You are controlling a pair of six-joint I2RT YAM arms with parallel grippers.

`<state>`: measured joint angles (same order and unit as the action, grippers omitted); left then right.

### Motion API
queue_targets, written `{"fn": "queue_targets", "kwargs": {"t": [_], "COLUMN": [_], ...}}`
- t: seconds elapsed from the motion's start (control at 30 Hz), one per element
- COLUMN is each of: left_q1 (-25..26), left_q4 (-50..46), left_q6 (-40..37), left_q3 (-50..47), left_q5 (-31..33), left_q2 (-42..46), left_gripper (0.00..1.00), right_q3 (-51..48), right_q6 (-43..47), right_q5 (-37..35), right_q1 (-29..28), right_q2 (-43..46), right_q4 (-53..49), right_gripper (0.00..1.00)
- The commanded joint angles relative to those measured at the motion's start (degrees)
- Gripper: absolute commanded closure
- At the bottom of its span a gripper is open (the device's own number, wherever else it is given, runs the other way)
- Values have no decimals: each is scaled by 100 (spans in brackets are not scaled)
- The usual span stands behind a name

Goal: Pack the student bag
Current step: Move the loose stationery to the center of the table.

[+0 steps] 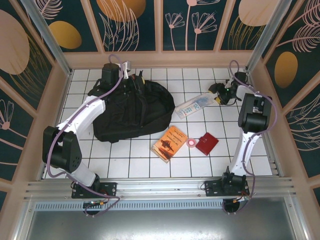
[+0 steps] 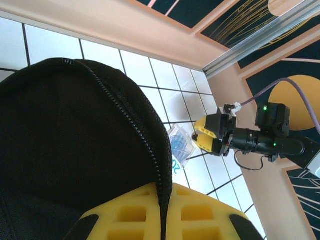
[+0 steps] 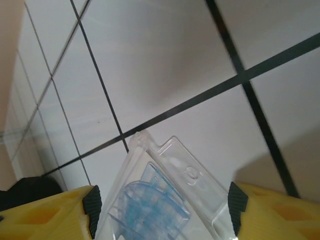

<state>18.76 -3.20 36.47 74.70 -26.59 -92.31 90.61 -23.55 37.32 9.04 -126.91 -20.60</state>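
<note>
The student bag [image 1: 127, 107], a big black backpack, lies at the back left of the tiled table. My left gripper [image 1: 131, 80] is at the bag's far top edge. In the left wrist view this gripper [image 2: 164, 192] is shut, its yellow fingers pinching the zipper seam of the student bag [image 2: 75, 140]. A clear plastic pack [image 1: 192, 106] with blue contents lies right of the bag. My right gripper [image 1: 219, 95] is at the pack's right end. In the right wrist view it [image 3: 163, 207] stands open, with the pack [image 3: 165, 200] between its black pads [image 3: 92, 210].
An orange book [image 1: 170, 143], a small pink roll [image 1: 192, 143] and a dark-red wallet [image 1: 206, 143] lie near the front middle. The enclosure's walls stand close behind the bag and beside the right arm. Bare white tiles [image 1: 125, 165] run along the front.
</note>
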Motion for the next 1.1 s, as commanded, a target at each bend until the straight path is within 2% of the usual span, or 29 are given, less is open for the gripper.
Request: {"fn": "queue_targets", "kwargs": {"t": [0.0,0.17,0.3,0.53,0.67,0.77,0.93,1.07], "left_q1": [-4,-2,-4,-4,-4,-4,-3,0], "left_q4": [48,47,65,78,92,74,4,-23], "left_q6": [-120,-122,-113,-96,-94,-109,-175,-193], "left_q3": [106,116,107,98,98,97,89,89], "left_q5": [-127,-143,-161,-175,-220,-208,-105,-57], "left_q2": [11,3,-6,13,12,44,117,100], "left_gripper": [100,100,100,100,100,100,100,100], "right_q3": [-11,-372,-913,-944,-851,-974,-1547,-2027], "right_q6": [236,239,-16,46,200,148,-422,-540], "right_q5": [145,773,1521,1929,1832,1508,715,407], "right_q1": [-175,-259,-291,-461,-661,-688,-384,-270], "right_q2": [-407,-322,-51,160,128,316,1236,1825], "right_q4": [-441,-104,601,600,273,292,628,707], "right_gripper": [29,30,31,33,33,34,33,32]}}
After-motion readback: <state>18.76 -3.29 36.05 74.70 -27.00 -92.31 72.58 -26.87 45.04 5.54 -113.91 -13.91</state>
